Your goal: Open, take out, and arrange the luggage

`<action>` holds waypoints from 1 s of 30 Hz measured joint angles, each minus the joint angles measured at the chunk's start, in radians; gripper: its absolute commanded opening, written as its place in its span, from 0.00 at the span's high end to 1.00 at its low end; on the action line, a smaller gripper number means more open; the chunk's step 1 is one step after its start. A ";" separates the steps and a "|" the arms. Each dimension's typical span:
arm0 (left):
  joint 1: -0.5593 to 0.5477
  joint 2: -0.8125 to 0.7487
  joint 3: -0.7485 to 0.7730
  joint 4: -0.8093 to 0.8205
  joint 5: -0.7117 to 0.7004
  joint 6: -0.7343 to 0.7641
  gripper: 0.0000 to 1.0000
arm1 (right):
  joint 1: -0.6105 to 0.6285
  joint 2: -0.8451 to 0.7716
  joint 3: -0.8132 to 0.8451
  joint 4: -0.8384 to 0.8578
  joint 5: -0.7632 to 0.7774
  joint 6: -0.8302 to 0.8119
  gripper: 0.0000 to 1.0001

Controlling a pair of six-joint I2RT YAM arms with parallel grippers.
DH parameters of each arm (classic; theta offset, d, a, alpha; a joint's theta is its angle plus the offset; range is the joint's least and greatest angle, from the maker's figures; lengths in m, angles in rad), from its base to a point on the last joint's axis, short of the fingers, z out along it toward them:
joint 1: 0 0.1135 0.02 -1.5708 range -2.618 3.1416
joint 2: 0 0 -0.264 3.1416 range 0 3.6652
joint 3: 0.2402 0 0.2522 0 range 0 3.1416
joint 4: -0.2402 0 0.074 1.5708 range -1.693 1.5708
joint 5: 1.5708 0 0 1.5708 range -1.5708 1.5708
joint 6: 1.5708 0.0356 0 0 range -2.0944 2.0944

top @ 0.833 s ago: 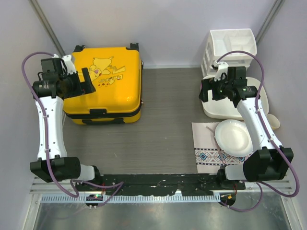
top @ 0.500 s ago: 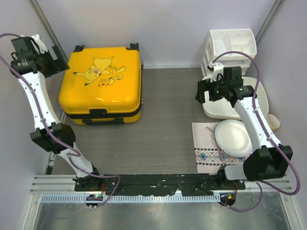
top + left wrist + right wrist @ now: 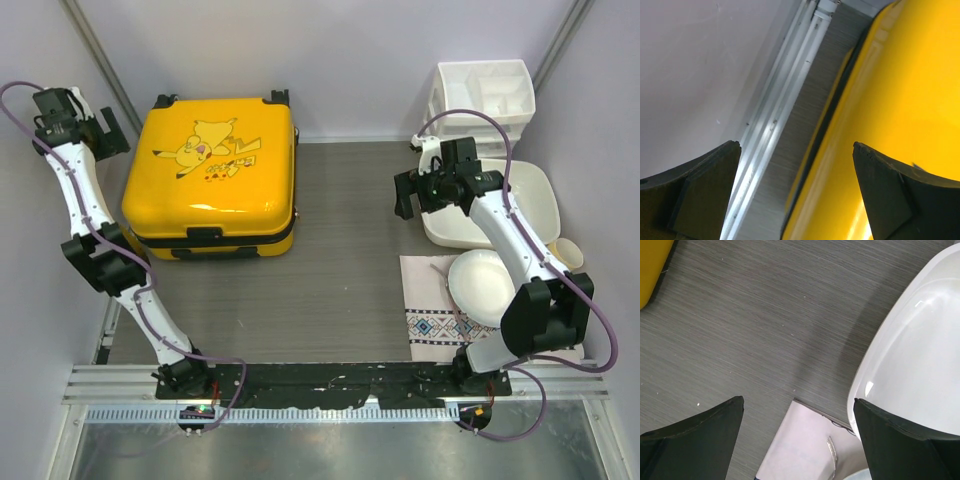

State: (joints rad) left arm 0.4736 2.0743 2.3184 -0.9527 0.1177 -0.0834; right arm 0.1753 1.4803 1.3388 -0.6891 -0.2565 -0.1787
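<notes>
Seen from above, a large yellow hard-shell suitcase (image 3: 210, 175) with a cartoon print is laid flat and closed at the far left of the grey wood-grain table (image 3: 350, 250). The left gripper (image 3: 108, 135) is held just beside the suitcase's far left edge, spread wide, with nothing gripped. The right gripper (image 3: 412, 195) is also spread wide and empty, and is held just left of the white plastic basin (image 3: 535, 195).

In the left wrist view, two dark fingers (image 3: 700, 195) are seen far apart. Between them are framed the yellow shell, its black zipper band and a strip of table.

In the right wrist view, the fingers (image 3: 695, 435) are parted over bare table. The basin's rim is seen at the right and a pale cloth (image 3: 800, 440) below.
</notes>
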 measured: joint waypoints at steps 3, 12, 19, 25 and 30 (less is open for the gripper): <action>0.000 0.043 0.000 0.043 -0.026 0.019 0.00 | 0.005 0.017 0.008 0.000 0.010 -0.001 0.02; 0.002 0.123 -0.068 0.196 0.052 0.117 0.00 | 0.010 0.031 0.010 0.005 0.014 -0.007 0.02; -0.052 0.104 -0.134 0.399 0.068 0.252 0.00 | 0.013 0.099 0.010 0.038 0.010 -0.032 0.02; -0.138 0.030 -0.257 0.605 0.073 0.299 0.00 | 0.013 0.227 0.061 0.130 -0.028 -0.036 0.02; -0.281 0.020 -0.295 0.601 0.304 0.254 0.01 | 0.013 0.329 0.100 0.238 -0.134 -0.062 0.02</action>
State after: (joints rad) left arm 0.1925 2.0945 2.0232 -0.3515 0.4217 0.1707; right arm 0.1883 1.8095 1.4391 -0.4515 -0.3901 -0.2409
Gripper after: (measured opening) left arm 0.994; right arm 0.984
